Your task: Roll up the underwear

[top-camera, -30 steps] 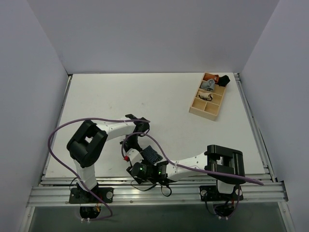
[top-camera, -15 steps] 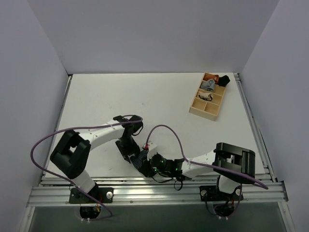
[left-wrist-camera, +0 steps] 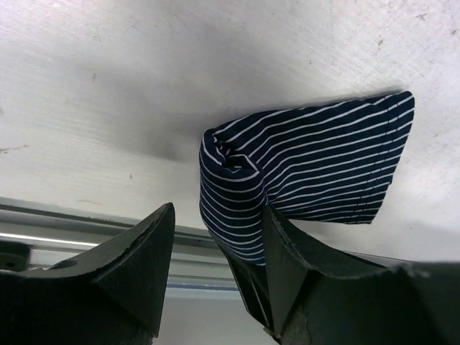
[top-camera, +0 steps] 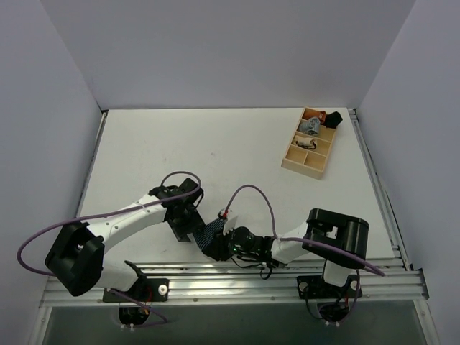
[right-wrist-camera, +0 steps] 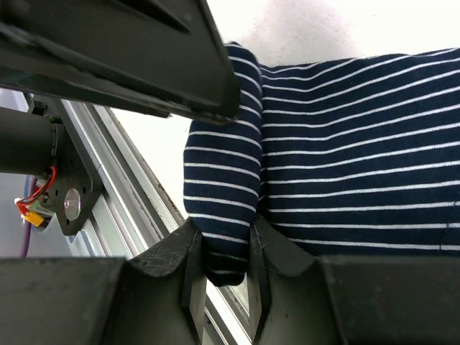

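Observation:
The underwear point(left-wrist-camera: 316, 162), navy with thin white stripes, lies partly rolled on the white table near its front edge point(top-camera: 210, 236). My right gripper point(right-wrist-camera: 224, 230) is shut on the rolled end of the underwear point(right-wrist-camera: 219, 180), which is pinched between both fingers. The rest of the cloth spreads flat to the right point(right-wrist-camera: 359, 144). My left gripper point(left-wrist-camera: 215, 215) stands open over the rolled end, with the cloth between its fingers; its right finger point(left-wrist-camera: 295, 259) touches the cloth's edge. From above, the left gripper point(top-camera: 188, 227) and the right gripper point(top-camera: 219, 246) meet at the garment.
A wooden compartment tray point(top-camera: 300, 164) holding small rolled garments sits at the back right. The aluminium rail point(top-camera: 237, 280) runs along the table's front edge, just in front of the grippers. Purple cables point(top-camera: 251, 194) loop over both arms.
The left gripper has opened and let go of the underwear, its arm swinging left. The right gripper has closed on the rolled end.

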Available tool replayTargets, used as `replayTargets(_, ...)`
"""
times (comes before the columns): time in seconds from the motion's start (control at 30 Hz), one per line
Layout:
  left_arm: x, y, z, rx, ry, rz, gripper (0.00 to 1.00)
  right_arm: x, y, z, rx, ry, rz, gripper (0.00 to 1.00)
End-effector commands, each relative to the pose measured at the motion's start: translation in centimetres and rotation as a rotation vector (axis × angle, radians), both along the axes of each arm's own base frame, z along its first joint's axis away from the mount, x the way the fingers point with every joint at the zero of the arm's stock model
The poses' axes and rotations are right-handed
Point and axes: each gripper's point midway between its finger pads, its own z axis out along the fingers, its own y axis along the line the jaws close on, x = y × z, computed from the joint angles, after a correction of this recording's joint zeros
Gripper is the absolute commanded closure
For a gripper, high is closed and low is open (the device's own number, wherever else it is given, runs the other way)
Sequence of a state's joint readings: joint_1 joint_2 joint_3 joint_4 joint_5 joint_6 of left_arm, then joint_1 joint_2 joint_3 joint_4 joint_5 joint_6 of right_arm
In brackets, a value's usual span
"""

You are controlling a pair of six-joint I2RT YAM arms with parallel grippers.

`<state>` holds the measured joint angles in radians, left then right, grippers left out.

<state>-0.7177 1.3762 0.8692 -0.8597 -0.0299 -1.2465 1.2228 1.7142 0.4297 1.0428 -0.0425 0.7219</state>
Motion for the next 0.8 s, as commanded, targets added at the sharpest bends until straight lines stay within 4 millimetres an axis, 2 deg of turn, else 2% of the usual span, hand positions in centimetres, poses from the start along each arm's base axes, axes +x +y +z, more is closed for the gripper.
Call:
replayTargets(0.0,1.5,-2.0,0.4,-0.097,-0.08,0.008,0.42,-1.8,-5.1,-6.5,-0.249,0.097,0.003,1.0)
replayTargets(0.17,0.8,-1.7,-2.1,-0.035,-0.012,-0.025,0.41,-1.6,-5.1,-6.4,-0.252,0.092,0.008,1.0)
replayTargets(0.27,1.1,-2.4,-3.6,-0.026,0.009,-0.042,0.44,-1.5,-5.4,-6.7,-0.291,0.082,0.024,0.97)
replayTargets(0.3,1.3,-2.7,-3.8,-0.025,0.009,-0.054,0.54,-1.3,-5.0,-6.3,-0.289,0.071,0.027,0.91)
replayTargets(0.37,0.9,-3.5,-4.5,-0.032,0.044,-0.084,0.65,-0.9,-6.0,-6.5,-0.348,0.066,0.015,0.86)
replayTargets(0.4,1.1,-3.8,-4.4,-0.032,0.044,-0.095,0.73,-0.1,-5.9,-5.4,-0.338,0.043,-0.01,0.81)
replayTargets(0.47,0.7,-3.7,-4.6,-0.007,0.054,-0.109,0.81,0.6,-6.7,-4.8,-0.37,0.032,-0.025,0.77)
replayTargets(0.5,0.6,-3.5,-4.5,0.006,0.06,-0.111,0.89,1.7,-6.7,-3.5,-0.357,-0.006,-0.057,0.69)
replayTargets(0.57,0.2,-3.1,-4.5,0.033,0.084,-0.099,0.96,2.7,-7.1,-2.3,-0.394,-0.03,-0.072,0.62)
replayTargets(0.6,0.2,-2.4,-4.5,0.076,0.088,-0.089,0.98,3.5,-6.9,-0.7,-0.388,-0.081,-0.065,0.57)
replayTargets(0.63,0.1,-1.9,-3.9,0.116,0.111,-0.086,0.98,3.9,-7.7,-0.4,-0.438,-0.105,-0.072,0.55)
replayTargets(0.7,-0.1,-0.7,-3.9,0.199,0.144,-0.087,0.98,5.2,-6.6,2.7,-0.419,-0.177,-0.068,0.51)
replayTargets(0.73,0.1,-0.7,-3.8,0.213,0.148,-0.092,0.98,5.6,-7.0,3.2,-0.465,-0.221,-0.052,0.51)
replayTargets(0.77,0.6,-1.1,-3.8,0.222,0.15,-0.102,0.98,6.1,-6.2,4.7,-0.448,-0.254,-0.048,0.5)
